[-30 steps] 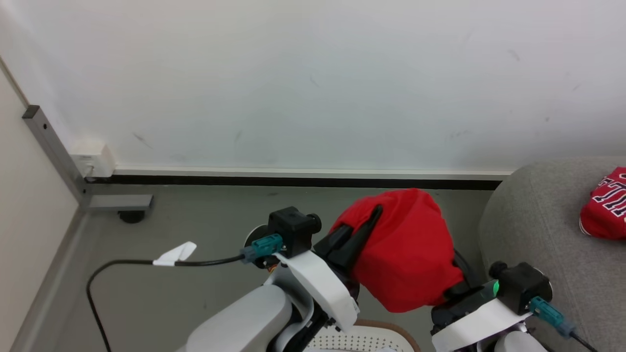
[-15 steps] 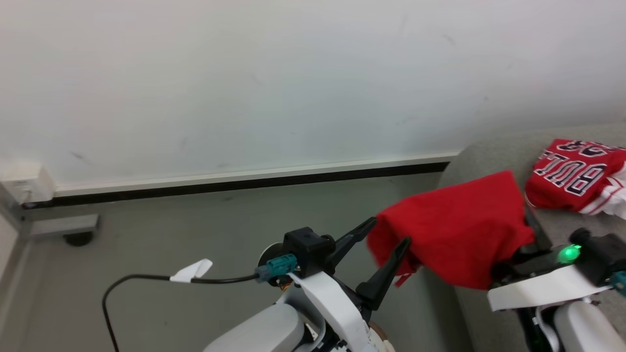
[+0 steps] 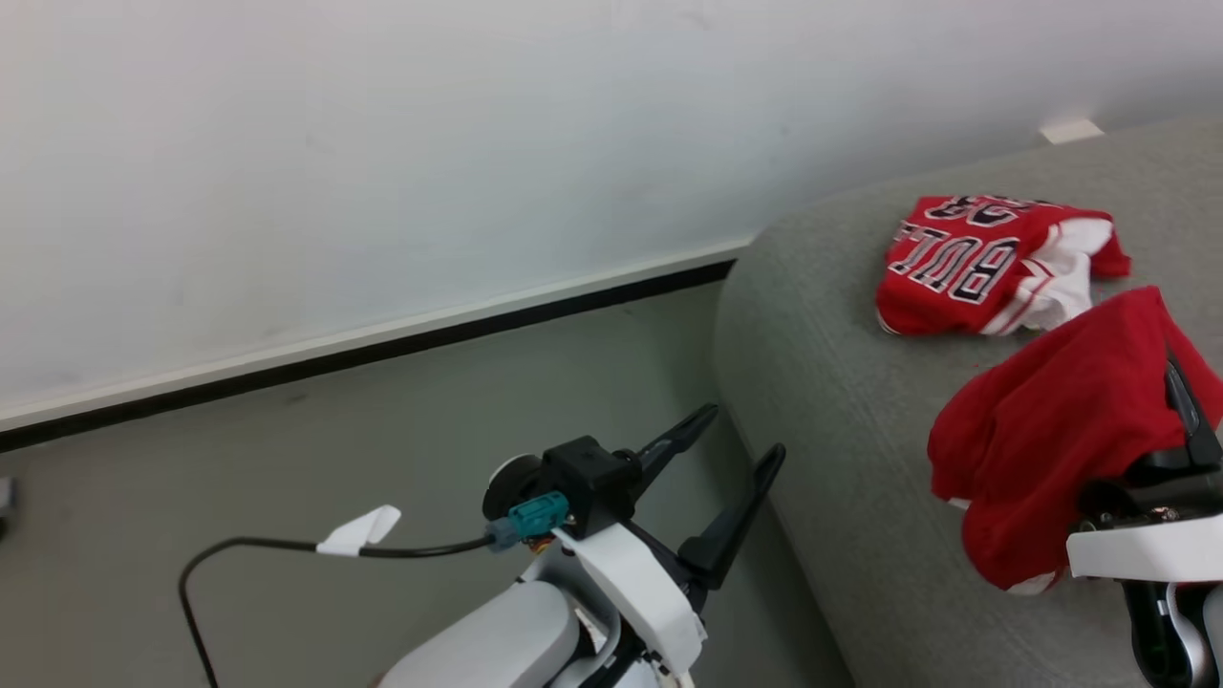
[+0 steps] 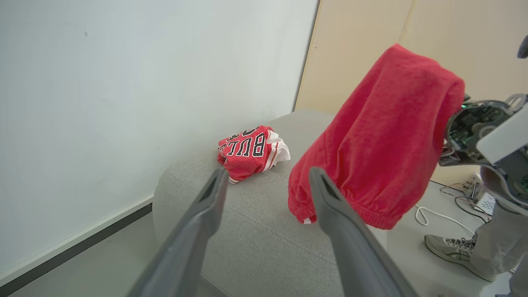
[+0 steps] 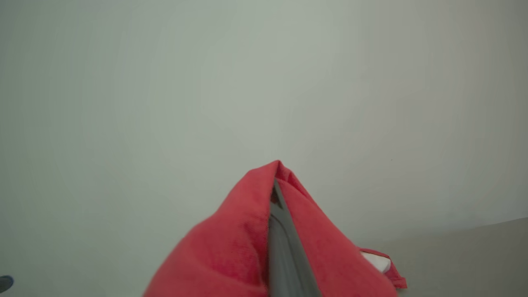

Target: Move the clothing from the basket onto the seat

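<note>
If pinched, clothing point(image 3: 1041, 430) drapes right gripper point(image 5: 275, 187)

- jersey point(image 3: 994, 263), beyond the right hand point(image 5: 275, 189): red, with black block lettering outlined in white and white striped trim.
- plain garment point(image 3: 1051, 430), at the right hand: solid red with white edging.
- sofa point(image 3: 841, 401): light grey weave.
- left hand point(image 3: 741, 432): dark grey fingers, white wrist shell, teal connector point(image 3: 530, 516).
- wall point(image 3: 382, 143): white.
- skirting point(image 3: 382, 342): white over black.

Black-and-white block letters "BULL" and part of a number on the red jersey point(image 4: 247, 150), remaining lettering hidden in folds
</note>
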Available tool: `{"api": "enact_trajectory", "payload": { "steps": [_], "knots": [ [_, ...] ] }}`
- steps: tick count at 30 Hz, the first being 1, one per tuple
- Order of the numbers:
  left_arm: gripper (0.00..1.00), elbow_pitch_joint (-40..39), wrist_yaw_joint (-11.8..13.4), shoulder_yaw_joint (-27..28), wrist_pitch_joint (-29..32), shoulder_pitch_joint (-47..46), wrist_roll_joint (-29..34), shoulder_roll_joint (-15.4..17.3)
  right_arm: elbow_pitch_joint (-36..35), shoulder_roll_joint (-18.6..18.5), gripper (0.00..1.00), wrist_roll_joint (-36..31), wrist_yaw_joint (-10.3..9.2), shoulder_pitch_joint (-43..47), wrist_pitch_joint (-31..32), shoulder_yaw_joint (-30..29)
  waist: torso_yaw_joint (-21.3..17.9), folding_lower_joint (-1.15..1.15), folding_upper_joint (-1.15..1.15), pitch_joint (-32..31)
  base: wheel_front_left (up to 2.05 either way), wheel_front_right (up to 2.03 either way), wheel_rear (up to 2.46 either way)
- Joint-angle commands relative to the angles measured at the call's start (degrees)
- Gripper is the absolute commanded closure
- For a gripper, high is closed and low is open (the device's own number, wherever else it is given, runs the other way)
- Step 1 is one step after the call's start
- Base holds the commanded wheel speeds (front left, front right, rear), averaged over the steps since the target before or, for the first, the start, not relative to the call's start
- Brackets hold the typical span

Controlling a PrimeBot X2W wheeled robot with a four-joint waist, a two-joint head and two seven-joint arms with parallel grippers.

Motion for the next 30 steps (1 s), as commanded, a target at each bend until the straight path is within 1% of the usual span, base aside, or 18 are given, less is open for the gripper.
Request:
{"api": "enact_trajectory", "payload": {
  "steps": [1,7,11,16,21,25,30],
  "knots": [
    [0.0,0.18,-0.15,0.2,-0.23,-0.16,1.0,0.49,-0.63,-0.18,1.0,-0.06,-0.13,1.01,0.05,-0.23,-2.78,0.0,-0.01,1.72,0.0,0.0,0.0],
    [0.0,0.56,-0.46,0.94,-0.27,-0.04,3.69,0.67,-1.43,0.47,1.0,-0.18,-0.13,2.08,0.04,-0.02,-6.55,0.0,-0.01,3.18,0.0,0.0,0.0],
    [0.0,0.8,-0.98,1.62,-0.24,0.77,5.27,0.13,-1.76,0.52,1.0,-0.34,-0.13,2.04,0.04,0.04,-7.96,0.0,-0.01,3.59,0.0,0.0,0.0],
    [0.0,1.3,-1.74,2.44,-0.25,1.35,6.26,-0.59,-1.99,0.06,1.0,-0.76,-0.13,1.45,0.04,-0.11,-8.47,0.0,-0.01,3.74,0.0,0.0,0.0],
    [0.0,1.84,-2.54,3.08,-0.25,1.78,6.86,-1.34,-1.89,-0.7,1.0,-0.75,-0.13,0.54,0.04,-0.75,-7.67,0.0,-0.01,4.06,0.0,0.0,0.0],
    [0.0,2.43,-3.17,3.27,-0.25,1.96,7.31,-1.75,-1.49,-3.3,1.0,-0.87,-0.13,-1.44,0.04,-0.82,-6.64,0.0,-0.01,4.73,0.0,0.0,0.0],
    [0.0,2.94,-3.66,3.15,-0.18,0.54,7.87,-1.56,0.48,-8.35,1.0,0.69,-0.13,-6.53,0.04,-1.42,-4.53,0.0,-0.01,7.28,0.0,0.0,0.0]
  ]
}}
